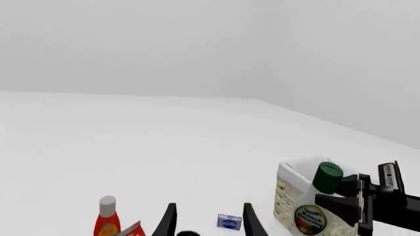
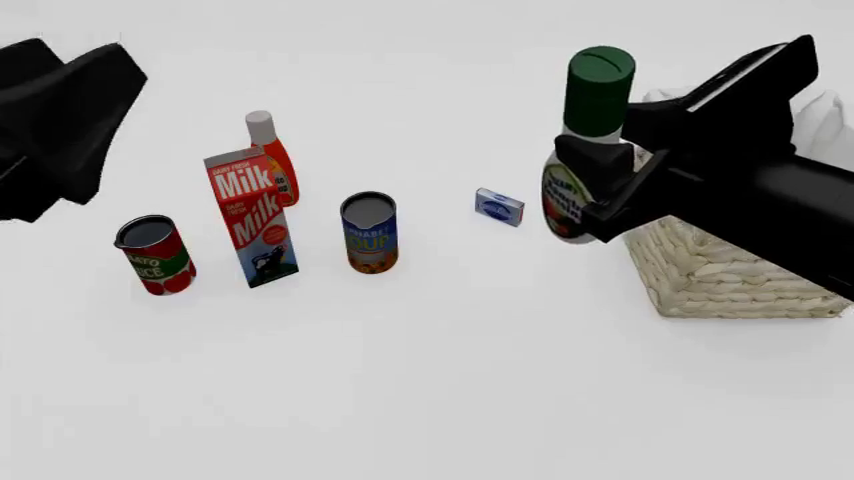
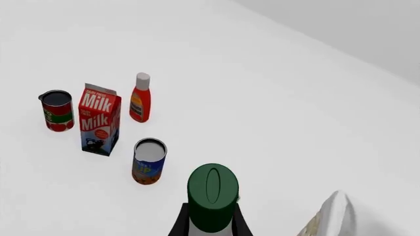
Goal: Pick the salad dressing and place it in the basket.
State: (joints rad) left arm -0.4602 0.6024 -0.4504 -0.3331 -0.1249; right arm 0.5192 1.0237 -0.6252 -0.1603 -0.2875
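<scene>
White plastic, smooth and tapering, the salad dressing point(image 2: 582, 160) hangs lifted off the table in your right gripper point(image 2: 603, 185), closed just below the green cap, beside the basket point(image 2: 721, 275) near the table's right edge. Judge it rigid but slippery; keep your grip at the neck. Your left gripper point(image 1: 208, 222) is open, empty.

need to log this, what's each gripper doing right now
Left gripper: open, holding nothing.
Right gripper: closed on the salad dressing, held up in the air beside the basket.
</scene>
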